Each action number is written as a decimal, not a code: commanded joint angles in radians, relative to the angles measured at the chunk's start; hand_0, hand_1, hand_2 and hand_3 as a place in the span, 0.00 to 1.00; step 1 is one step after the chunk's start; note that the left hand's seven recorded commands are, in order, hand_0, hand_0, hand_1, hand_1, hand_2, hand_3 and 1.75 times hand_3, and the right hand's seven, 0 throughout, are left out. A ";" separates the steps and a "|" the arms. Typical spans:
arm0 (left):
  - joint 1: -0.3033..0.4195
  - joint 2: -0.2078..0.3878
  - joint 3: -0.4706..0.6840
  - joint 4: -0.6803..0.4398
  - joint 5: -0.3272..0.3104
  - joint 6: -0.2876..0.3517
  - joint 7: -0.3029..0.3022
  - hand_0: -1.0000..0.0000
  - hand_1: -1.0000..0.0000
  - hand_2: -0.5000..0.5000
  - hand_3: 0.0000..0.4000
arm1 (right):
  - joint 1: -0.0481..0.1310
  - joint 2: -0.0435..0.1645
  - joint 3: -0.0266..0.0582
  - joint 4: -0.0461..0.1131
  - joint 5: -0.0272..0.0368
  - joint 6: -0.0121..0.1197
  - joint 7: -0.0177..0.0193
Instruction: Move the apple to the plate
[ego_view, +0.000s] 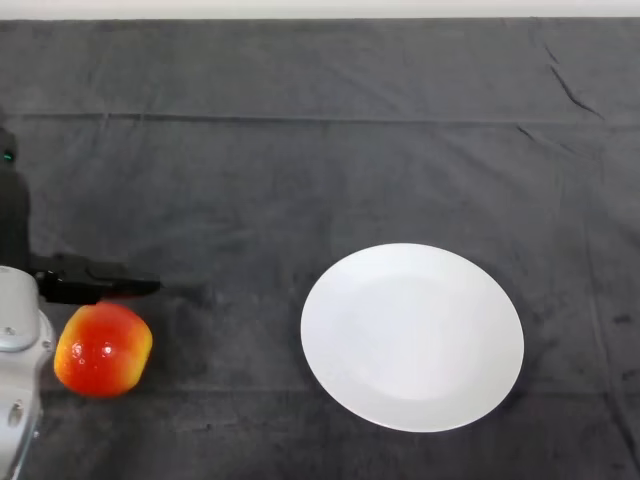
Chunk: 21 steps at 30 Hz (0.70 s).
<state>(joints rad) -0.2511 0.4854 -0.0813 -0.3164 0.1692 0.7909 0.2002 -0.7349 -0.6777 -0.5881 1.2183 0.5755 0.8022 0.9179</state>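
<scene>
A red and yellow apple (102, 349) lies on the dark cloth at the lower left. A white plate (412, 336) lies empty to its right, well apart from it. My left hand (90, 281) comes in at the left edge. A straight black finger reaches right just behind the apple's top, close to it or touching it. The hand looks open and is not closed around the apple. The silver-grey arm (18, 340) stands right beside the apple on its left. Most of the hand is cut off by the frame's edge.
The dark cloth (320, 150) covers the whole table, with creases at the back and the upper right. A pale strip (320, 8) runs along the far edge.
</scene>
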 joint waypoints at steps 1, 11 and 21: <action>0.008 0.048 -0.025 -0.063 0.021 0.015 -0.023 1.00 1.00 0.50 0.00 | -0.018 -0.020 -0.0166 0.001 -0.0027 0.002 -0.0025; 0.043 0.105 -0.070 -0.134 0.030 0.073 -0.122 1.00 1.00 0.50 0.00 | -0.019 -0.021 -0.0168 0.002 -0.0021 0.003 -0.0024; 0.109 0.193 -0.038 -0.141 0.025 0.053 -0.212 1.00 1.00 0.50 0.00 | -0.019 -0.021 -0.0168 0.004 -0.0018 0.004 -0.0019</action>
<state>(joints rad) -0.1643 0.6317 -0.1443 -0.4386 0.1801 0.8566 -0.0038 -0.7349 -0.6777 -0.5882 1.2183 0.5755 0.8022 0.9179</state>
